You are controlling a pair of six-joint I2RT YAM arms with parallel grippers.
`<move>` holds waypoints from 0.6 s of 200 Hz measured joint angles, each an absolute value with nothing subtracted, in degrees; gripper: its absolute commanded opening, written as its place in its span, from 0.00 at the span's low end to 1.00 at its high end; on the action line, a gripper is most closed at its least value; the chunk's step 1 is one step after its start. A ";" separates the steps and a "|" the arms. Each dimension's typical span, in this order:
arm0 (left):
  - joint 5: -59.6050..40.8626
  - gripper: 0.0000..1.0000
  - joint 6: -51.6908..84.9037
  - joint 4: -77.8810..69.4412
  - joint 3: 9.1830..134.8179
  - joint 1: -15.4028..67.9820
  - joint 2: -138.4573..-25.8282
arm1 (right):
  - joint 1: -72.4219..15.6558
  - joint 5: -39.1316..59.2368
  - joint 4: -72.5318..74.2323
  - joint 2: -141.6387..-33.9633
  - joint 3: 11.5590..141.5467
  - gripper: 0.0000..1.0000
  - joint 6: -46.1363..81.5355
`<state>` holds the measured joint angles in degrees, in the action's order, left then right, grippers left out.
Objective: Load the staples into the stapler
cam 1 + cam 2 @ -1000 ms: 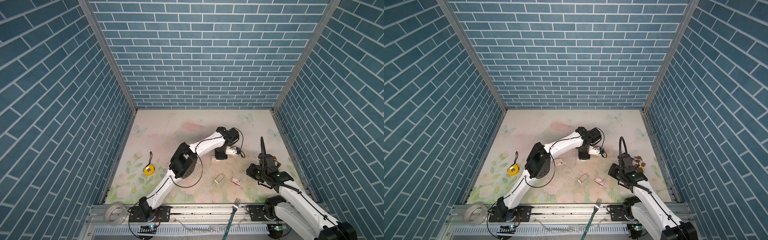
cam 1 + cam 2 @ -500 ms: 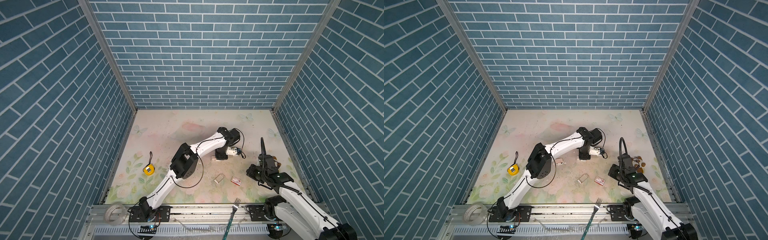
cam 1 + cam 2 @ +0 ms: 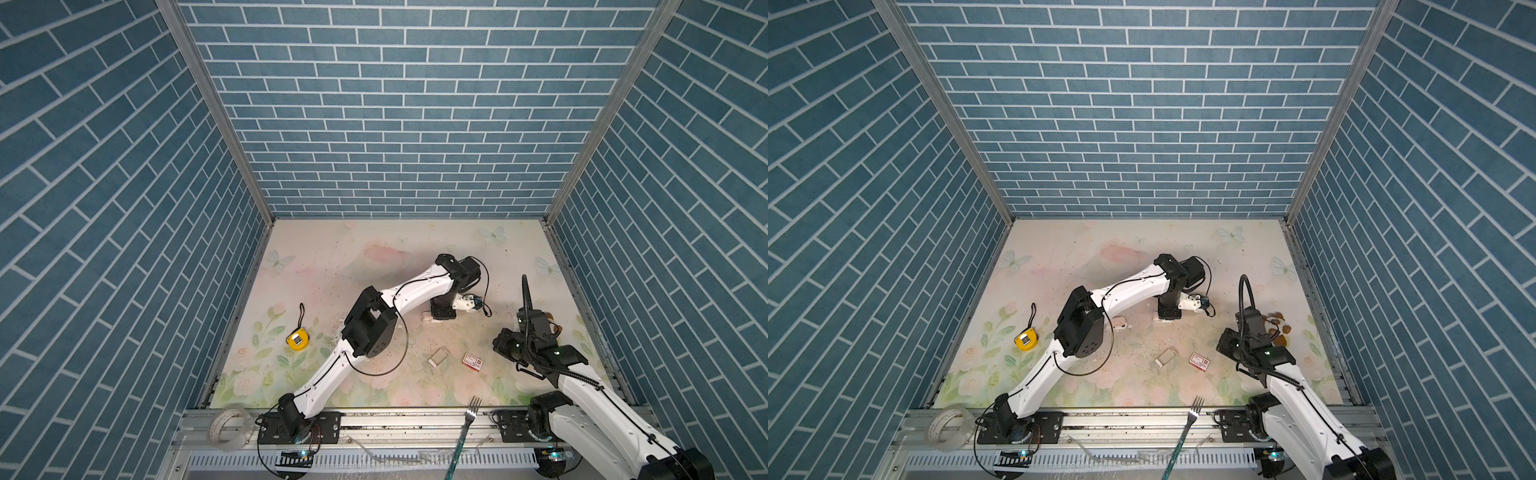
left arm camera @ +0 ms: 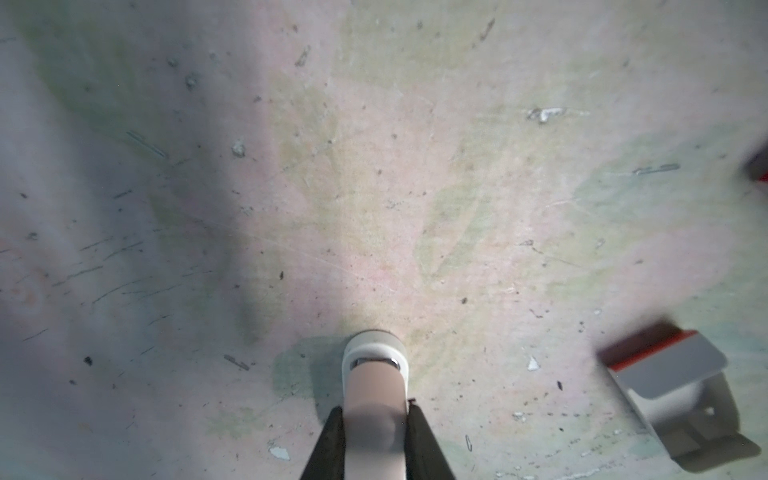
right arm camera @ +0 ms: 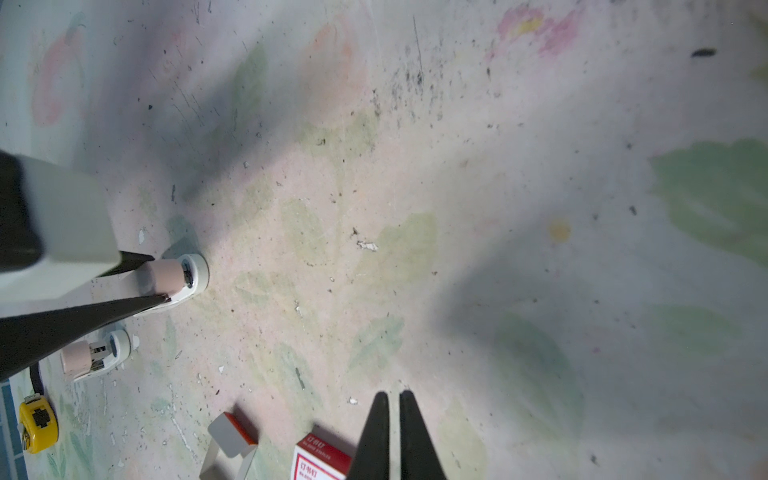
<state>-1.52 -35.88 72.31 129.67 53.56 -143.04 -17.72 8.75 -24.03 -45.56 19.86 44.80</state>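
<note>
left gripper (image 4: pixel 374 422) clamps the pink-and-white stapler (image 4: pixel 374 374) by its sides; right gripper (image 5: pixel 392 400) hangs closed and empty near the red-and-white box (image 5: pixel 322 457).

walls (image 3: pixel 399 124): blue brick | floor (image 3: pixel 332 257): pale floral print, scuffed

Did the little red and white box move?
No. In a top view the red and white box lies where it did before, just beyond the tines of the fork on the front rail.
</note>
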 measured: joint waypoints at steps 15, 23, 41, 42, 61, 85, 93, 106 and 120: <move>-1.52 0.00 -35.73 72.29 129.67 53.54 -143.09 | -17.72 8.73 -24.03 -45.47 19.86 0.10 44.82; -1.56 0.00 -35.70 72.03 129.58 53.54 -143.37 | -17.72 8.75 -24.03 -45.47 19.86 0.10 44.82; -1.54 0.00 -35.59 71.90 129.49 53.58 -143.48 | -17.72 8.73 -24.05 -45.45 19.86 0.10 44.82; -1.54 0.00 -35.57 71.90 129.49 53.58 -143.46 | -17.72 8.73 -24.05 -45.45 19.86 0.10 44.82; -1.50 0.00 -35.55 71.88 129.49 53.60 -143.50 | -17.72 8.73 -24.16 -45.36 19.86 0.10 44.82; -1.45 0.00 -35.57 71.88 129.49 53.63 -143.52 | -17.72 8.73 -24.60 -44.86 19.77 0.10 44.82; -1.48 0.00 -35.57 71.88 129.49 53.63 -143.52 | -17.72 8.73 -24.67 -44.73 19.70 0.10 44.82; -1.43 0.00 -35.57 71.88 129.49 53.63 -143.52 | -17.72 8.73 -24.88 -44.66 19.59 0.10 44.82; -1.37 0.00 -35.55 71.85 129.49 53.65 -143.52 | -17.72 8.73 -24.93 -44.66 19.46 0.10 44.84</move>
<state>-1.37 -35.55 71.85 129.49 53.65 -143.52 -17.72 8.73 -24.93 -44.66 19.46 44.84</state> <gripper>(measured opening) 0.239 0.098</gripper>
